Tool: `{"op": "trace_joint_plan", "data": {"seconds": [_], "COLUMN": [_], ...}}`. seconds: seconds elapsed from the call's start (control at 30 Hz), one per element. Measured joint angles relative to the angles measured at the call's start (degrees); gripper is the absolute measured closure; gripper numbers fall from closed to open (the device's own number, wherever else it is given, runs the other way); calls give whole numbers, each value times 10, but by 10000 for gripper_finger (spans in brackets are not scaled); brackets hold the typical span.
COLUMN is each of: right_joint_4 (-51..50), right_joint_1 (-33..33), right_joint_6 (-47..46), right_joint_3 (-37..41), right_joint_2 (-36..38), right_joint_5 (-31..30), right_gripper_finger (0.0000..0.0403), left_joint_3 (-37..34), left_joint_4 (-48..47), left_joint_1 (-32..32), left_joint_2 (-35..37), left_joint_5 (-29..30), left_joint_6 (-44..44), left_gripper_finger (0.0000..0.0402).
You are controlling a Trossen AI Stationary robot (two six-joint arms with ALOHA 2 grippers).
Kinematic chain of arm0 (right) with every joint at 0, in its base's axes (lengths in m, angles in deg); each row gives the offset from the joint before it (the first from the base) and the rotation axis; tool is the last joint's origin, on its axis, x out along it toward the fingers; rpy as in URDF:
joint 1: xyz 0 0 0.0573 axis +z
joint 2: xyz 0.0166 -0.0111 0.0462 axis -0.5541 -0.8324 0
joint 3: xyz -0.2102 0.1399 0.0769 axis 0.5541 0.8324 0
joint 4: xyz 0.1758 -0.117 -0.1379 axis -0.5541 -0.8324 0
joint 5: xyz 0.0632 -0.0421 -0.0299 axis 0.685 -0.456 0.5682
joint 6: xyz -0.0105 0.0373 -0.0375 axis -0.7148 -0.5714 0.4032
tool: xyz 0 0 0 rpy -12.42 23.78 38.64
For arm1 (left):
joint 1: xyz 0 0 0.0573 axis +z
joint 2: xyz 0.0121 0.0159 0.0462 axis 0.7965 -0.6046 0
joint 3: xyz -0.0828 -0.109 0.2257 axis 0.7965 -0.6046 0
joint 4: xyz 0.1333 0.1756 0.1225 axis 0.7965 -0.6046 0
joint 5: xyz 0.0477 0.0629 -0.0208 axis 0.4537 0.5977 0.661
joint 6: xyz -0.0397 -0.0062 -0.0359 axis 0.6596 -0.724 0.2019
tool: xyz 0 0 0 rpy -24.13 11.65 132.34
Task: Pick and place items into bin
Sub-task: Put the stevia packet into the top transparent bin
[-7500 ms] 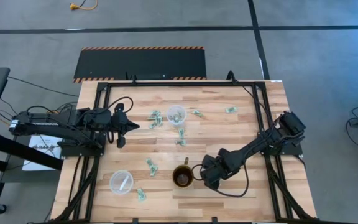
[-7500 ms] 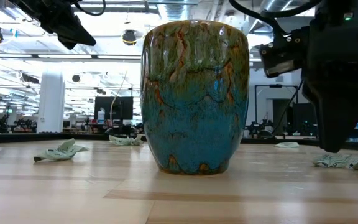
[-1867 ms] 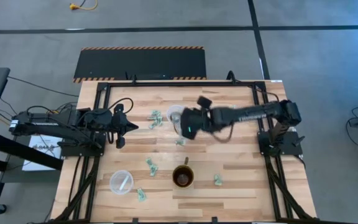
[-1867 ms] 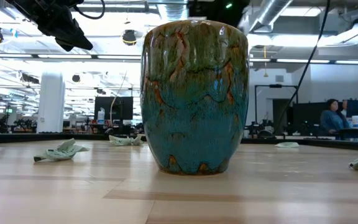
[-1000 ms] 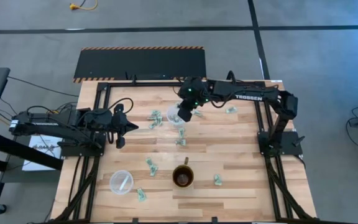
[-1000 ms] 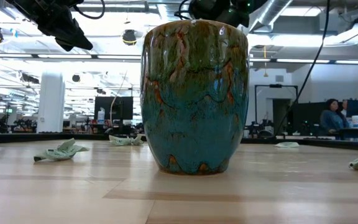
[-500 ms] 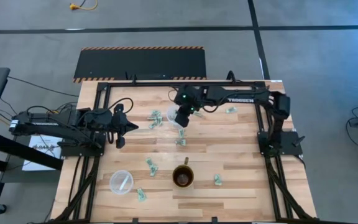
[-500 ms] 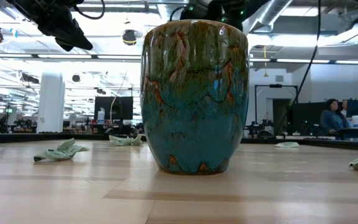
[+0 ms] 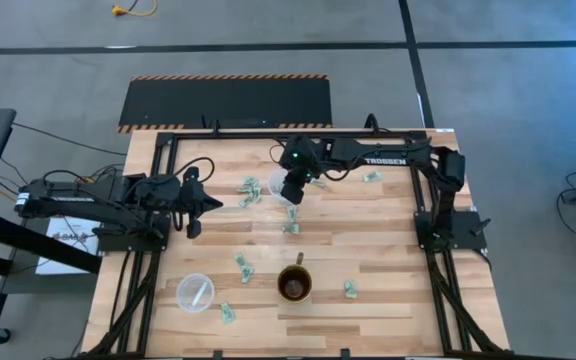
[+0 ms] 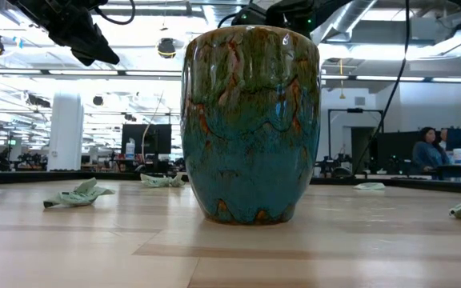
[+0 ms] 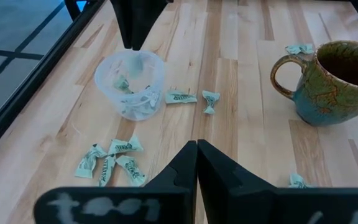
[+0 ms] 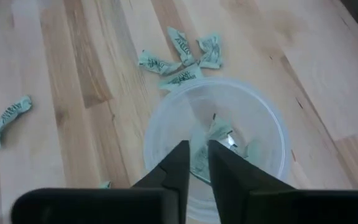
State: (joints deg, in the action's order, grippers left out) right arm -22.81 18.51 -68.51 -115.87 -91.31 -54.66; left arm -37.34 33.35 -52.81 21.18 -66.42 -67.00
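The bin is a clear plastic cup (image 9: 281, 181) (image 12: 216, 140) (image 11: 130, 84) at the table's back middle, with several pale green items (image 12: 221, 133) inside. My right gripper (image 9: 291, 189) (image 12: 196, 163) hangs right above its rim, fingers parted by a narrow gap; a green scrap shows in that gap, and I cannot tell whether it is touched. More items lie loose: a cluster (image 9: 250, 189) (image 12: 182, 59) beside the cup, two (image 9: 291, 228) in front of it, others (image 9: 241, 265) (image 9: 350, 290) near the mug. My left gripper (image 9: 204, 203) (image 11: 196, 163) waits shut at the left, holding nothing.
A glazed brown-and-blue mug (image 9: 294, 285) (image 10: 250, 124) (image 11: 331, 81) stands front centre. A second clear cup (image 9: 195, 292) sits front left. More wrappers lie at the back right (image 9: 371, 177) and front left (image 9: 228, 313). A person (image 10: 430, 152) sits far behind the table.
My right gripper has moved a long way toward the back of the table and settled over the clear cup, and its fingers have parted a little. The left arm has not moved.
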Motion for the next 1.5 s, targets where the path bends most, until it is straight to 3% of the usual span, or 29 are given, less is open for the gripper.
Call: {"op": "trace_joint_plan", "data": {"seconds": [0.27,0.47,0.77,1.03,1.23,1.5], "right_joint_4": [-8,-136,-267,-397,-463,-446], "right_joint_1": [0,36,193,327,419,519], "right_joint_6": [-3,-38,-130,-323,-466,-683], "right_joint_3": [0,0,0,0,10,133], "right_joint_2": [2,19,19,38,64,150], "right_joint_5": [0,-9,-170,-288,-322,-313], "right_gripper_finger": [303,302,302,302,302,302], "left_joint_3": [0,0,0,0,0,0], "left_joint_4": [0,0,0,0,-2,-5], "left_joint_1": [0,0,0,0,0,0], "left_joint_2": [0,0,0,0,0,0], "left_joint_5": [0,0,0,0,0,0], "left_joint_6": [0,0,0,0,0,0], "left_gripper_finger": [401,401,401,401,401,401]}}
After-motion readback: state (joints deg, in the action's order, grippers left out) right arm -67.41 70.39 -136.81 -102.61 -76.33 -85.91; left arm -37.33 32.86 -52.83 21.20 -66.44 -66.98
